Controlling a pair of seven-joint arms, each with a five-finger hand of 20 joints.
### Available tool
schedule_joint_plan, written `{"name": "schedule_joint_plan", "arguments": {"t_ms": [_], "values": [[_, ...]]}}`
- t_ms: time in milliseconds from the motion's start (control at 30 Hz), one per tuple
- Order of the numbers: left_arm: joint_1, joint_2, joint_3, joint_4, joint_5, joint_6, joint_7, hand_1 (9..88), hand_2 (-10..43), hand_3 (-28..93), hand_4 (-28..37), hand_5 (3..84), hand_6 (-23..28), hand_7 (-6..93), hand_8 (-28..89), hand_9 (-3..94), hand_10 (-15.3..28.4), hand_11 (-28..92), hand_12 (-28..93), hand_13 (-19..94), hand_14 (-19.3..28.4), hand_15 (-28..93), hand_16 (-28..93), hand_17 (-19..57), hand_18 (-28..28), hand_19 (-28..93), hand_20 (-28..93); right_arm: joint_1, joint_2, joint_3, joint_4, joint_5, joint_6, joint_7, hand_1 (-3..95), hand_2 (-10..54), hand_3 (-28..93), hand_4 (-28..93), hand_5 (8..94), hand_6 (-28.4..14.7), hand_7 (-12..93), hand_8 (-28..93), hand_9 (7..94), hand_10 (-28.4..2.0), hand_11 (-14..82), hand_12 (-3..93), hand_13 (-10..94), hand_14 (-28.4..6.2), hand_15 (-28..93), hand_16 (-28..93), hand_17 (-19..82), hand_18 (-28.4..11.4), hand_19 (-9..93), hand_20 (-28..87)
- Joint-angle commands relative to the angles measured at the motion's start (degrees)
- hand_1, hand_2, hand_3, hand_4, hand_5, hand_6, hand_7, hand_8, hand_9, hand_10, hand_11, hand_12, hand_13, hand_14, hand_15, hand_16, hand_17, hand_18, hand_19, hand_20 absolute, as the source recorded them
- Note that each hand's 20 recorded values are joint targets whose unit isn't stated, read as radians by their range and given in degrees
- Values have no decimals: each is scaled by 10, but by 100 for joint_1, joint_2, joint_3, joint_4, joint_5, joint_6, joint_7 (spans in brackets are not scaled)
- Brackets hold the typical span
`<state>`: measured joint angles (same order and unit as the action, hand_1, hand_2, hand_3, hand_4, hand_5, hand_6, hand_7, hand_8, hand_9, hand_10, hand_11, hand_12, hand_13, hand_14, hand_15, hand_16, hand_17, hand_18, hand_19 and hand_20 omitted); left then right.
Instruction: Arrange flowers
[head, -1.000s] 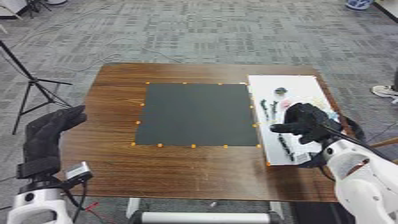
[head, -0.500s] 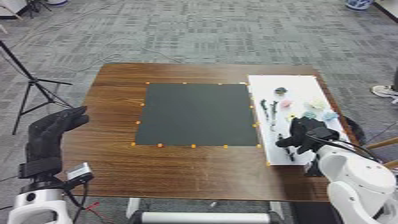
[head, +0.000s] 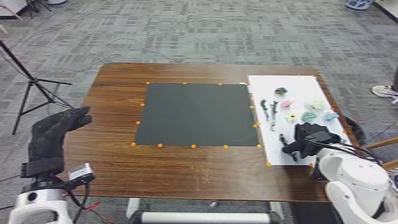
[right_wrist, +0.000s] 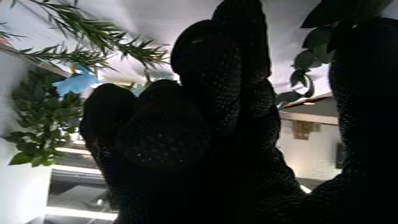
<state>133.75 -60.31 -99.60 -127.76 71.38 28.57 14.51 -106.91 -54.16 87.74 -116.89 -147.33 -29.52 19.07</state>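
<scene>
In the head view my right hand (head: 311, 138) is over the near part of the white board (head: 300, 86), nearly closed at a dark stem (head: 284, 142). Two dark green sprigs (head: 274, 107) lie farther up the board, near a pink flower (head: 286, 104), a cream one (head: 316, 105), a yellow one (head: 290, 118), a teal one (head: 308, 116) and a blue one (head: 330, 116). My left hand (head: 53, 132) is open at the table's left edge. In the right wrist view my right hand (right_wrist: 204, 115) shows near leafy stems (right_wrist: 315, 55) and a light blue flower (right_wrist: 75, 83).
A dark square mat (head: 195, 114) with orange markers round it lies mid-table, left of the board. Brown wood (head: 178, 170) surrounds it. A black tripod (head: 34, 80) stands on the floor to the left.
My right hand has moved from over the flowers toward the near end of the board, uncovering the yellow, teal and blue flowers. My left hand has hardly moved.
</scene>
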Motion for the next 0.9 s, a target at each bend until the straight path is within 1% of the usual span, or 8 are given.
{"name": "schedule_joint_plan", "arguments": {"t_ms": [33, 133, 200, 300, 533, 700, 733, 900], "values": [[96, -71, -54, -80, 25, -133, -123, 254, 90, 683, -283, 572, 39, 177, -80, 575, 149, 269, 155, 465, 183, 256, -33, 118, 115, 95, 197, 131, -88, -231, -20, 530, -1154, 415, 349, -95, 656, -116, 795, 1, 381, 133, 886, -113, 426, 333, 924, -36, 600, 373, 631, -175, 932, 615], [101, -75, -61, -86, 19, -147, -143, 254, 88, 684, -283, 571, 40, 177, -80, 574, 150, 270, 155, 466, 183, 258, -32, 117, 116, 95, 197, 259, -137, -250, -50, 832, -1460, 520, 369, -66, 668, -103, 814, 2, 326, 210, 896, -113, 409, 328, 931, -37, 581, 377, 631, -173, 932, 611], [91, -79, -53, -83, 34, -167, -162, 253, 88, 684, -283, 570, 40, 176, -80, 572, 151, 271, 154, 467, 184, 259, -32, 117, 116, 95, 197, 349, -182, -190, -36, 1306, -1666, 722, 374, -48, 672, -95, 826, 0, 307, 198, 905, -114, 391, 324, 934, -38, 572, 379, 631, -173, 932, 609], [109, -91, -59, -91, 39, -179, -188, 254, 86, 684, -283, 568, 41, 176, -80, 569, 150, 273, 155, 467, 184, 259, -33, 116, 117, 95, 197, 347, -204, -117, -27, 1599, -1651, 793, 386, -14, 681, -89, 836, -1, 287, 200, 914, -117, 372, 322, 937, -40, 566, 378, 631, -173, 932, 605], [141, -91, -77, -95, 17, -175, -181, 254, 84, 685, -282, 567, 41, 175, -79, 567, 151, 273, 155, 464, 186, 259, -33, 115, 117, 95, 196, 357, -224, 22, -176, 2102, -950, 861, 409, 22, 685, -79, 842, 3, 277, 215, 922, -116, 366, 326, 937, -37, 570, 372, 633, -176, 932, 599], [134, -46, -111, -48, -47, -135, -193, 254, 83, 685, -283, 566, 41, 176, -79, 566, 151, 272, 155, 463, 186, 261, -31, 115, 117, 95, 195, 607, -282, 89, -357, 2284, -485, 696, 417, 21, 685, -68, 840, 4, 275, 233, 921, -113, 370, 330, 937, -37, 578, 369, 636, -177, 932, 605], [111, -27, -110, -23, -46, -142, -205, 254, 83, 686, -282, 566, 42, 175, -79, 566, 151, 272, 155, 463, 186, 261, -30, 115, 117, 95, 195, 648, -302, 101, -410, 2360, -442, 700, 417, 20, 685, -67, 839, 4, 274, 236, 921, -112, 370, 330, 937, -37, 579, 369, 637, -177, 932, 606], [116, 14, -137, 11, -72, -121, -215, 253, 81, 688, -282, 565, 40, 176, -79, 565, 151, 272, 155, 462, 187, 261, -30, 114, 117, 96, 195, 824, -369, 19, -587, 2411, -310, 542, 424, 17, 683, -66, 840, 5, 272, 245, 922, -111, 371, 330, 937, -36, 583, 366, 641, -176, 932, 610]]}}
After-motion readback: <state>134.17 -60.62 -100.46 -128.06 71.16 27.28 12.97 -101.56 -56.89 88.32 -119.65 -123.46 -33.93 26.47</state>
